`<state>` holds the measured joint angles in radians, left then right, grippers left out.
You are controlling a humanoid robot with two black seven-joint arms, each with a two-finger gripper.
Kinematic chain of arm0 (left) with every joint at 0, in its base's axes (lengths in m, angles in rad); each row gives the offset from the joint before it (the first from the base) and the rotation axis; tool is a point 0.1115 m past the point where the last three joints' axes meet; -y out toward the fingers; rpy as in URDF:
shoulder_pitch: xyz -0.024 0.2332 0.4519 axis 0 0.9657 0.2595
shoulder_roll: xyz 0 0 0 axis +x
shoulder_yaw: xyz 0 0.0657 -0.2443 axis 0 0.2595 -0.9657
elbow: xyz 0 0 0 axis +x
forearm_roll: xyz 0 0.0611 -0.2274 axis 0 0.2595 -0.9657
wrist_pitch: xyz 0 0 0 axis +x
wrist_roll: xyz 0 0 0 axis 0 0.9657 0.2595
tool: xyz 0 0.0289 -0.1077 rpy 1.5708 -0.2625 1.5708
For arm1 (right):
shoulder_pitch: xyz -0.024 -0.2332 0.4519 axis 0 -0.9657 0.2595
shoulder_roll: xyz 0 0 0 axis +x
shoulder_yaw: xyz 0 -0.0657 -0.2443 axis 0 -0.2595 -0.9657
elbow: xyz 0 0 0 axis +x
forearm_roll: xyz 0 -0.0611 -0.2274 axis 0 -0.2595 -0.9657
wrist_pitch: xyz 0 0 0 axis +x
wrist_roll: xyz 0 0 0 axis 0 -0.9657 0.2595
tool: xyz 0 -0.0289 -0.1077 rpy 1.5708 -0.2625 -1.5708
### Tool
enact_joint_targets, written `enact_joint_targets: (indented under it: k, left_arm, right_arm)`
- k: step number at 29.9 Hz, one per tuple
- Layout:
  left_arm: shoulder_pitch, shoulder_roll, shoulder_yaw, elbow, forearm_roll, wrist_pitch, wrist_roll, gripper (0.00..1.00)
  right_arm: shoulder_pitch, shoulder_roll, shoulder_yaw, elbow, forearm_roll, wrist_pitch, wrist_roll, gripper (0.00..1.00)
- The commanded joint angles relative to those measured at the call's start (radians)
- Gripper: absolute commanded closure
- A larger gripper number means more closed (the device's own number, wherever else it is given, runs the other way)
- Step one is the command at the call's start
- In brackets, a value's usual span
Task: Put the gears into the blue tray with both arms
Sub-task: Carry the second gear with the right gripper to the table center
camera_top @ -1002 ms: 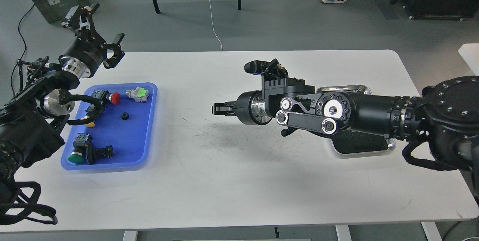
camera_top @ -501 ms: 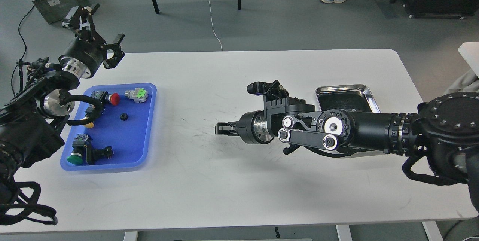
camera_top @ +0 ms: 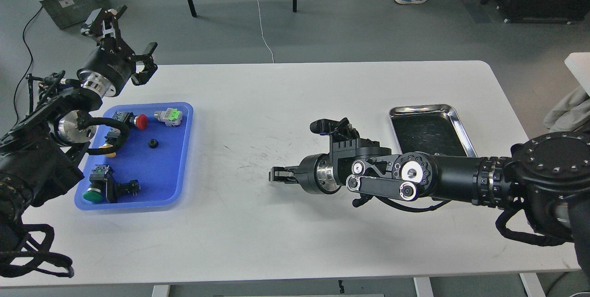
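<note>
Nearest, the right gripper [camera_top: 275,175] is held low over the bare white table [camera_top: 295,223], pointing left; its jaws are nearly closed. Further left, one gear [camera_top: 153,143] is seen lying in the blue tray [camera_top: 182,168] among push-buttons [camera_top: 168,115]. Beyond the tray's far corner, the left gripper [camera_top: 124,27] is raised with jaws spread, holding nothing. A steel tray [camera_top: 431,130] lies at right.

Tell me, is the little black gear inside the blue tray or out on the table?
Inside. The gear lies on the blue tray floor, near the middle, with blue showing all around it.
</note>
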<state>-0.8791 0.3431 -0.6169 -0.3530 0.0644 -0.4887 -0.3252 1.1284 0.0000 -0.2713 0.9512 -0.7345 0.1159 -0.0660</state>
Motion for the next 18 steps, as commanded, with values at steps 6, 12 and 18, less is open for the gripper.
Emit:
enact_joint_targets:
  k: [6, 12, 18]
  left_arm:
    - [-0.001, -0.001, 0.0, -0.001, 0.0, 0.0, 0.0, 0.02]
    - [-0.003, 0.002, 0.002, -0.001, 0.002, 0.0, 0.0, 0.02]
    - [-0.009, 0.001, 0.002, -0.001, 0.003, 0.0, 0.0, 0.02]
  right_arm:
    - [-0.004, 0.0, 0.0, 0.0, 0.003, -0.036, 0.0, 0.54]
    - [-0.004, 0.0, 0.004, -0.011, 0.01, -0.076, 0.008, 0.15]
    - [-0.001, 0.0, 0.067, -0.049, 0.013, -0.078, 0.018, 0.07]
